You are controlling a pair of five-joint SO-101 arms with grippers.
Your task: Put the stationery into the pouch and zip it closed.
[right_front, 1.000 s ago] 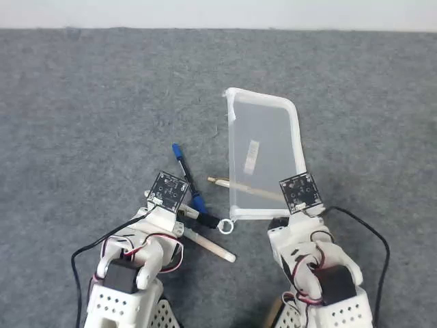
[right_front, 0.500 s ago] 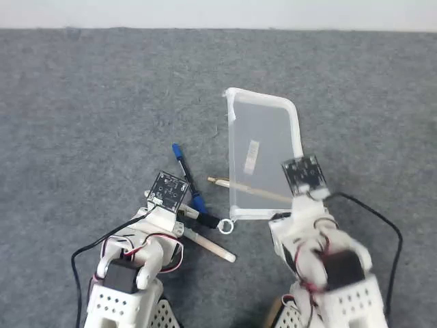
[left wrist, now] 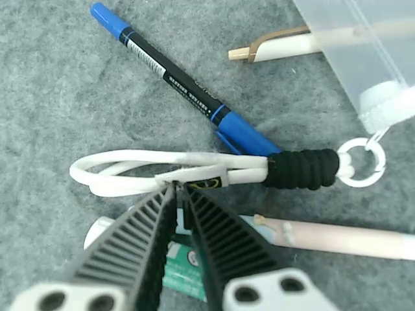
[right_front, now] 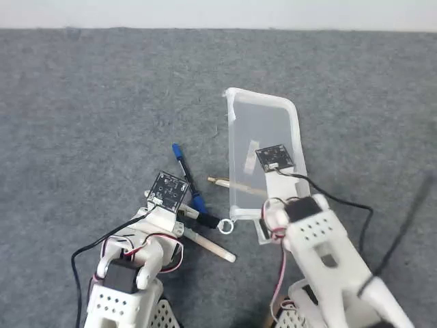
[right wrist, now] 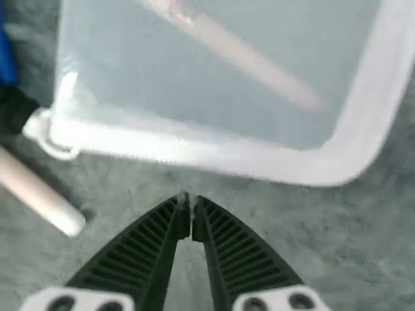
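Observation:
A clear pouch (right_front: 263,123) lies flat on the grey carpet. A cream pen (right_front: 220,182) pokes out of its long side. From the pouch's corner ring (left wrist: 361,162) runs a black knot (left wrist: 303,168) and a white cord loop (left wrist: 130,159). My left gripper (left wrist: 178,189) is shut on that cord. Beside it lie a blue pen (left wrist: 181,84) and a second cream pen (left wrist: 337,236). My right gripper (right wrist: 188,199) is shut and holds nothing. It hovers over the carpet just short of the pouch's near edge (right wrist: 214,159).
A small green-and-white object (left wrist: 185,262) lies under my left fingers. The right arm (right_front: 311,232) reaches over the pouch's near end, its cable trailing behind. Bare carpet stretches to the left, far and right of the pouch.
The right gripper has turned almost on the spot, so that its wrist is now over the pouch. The left arm and the cord have stayed put.

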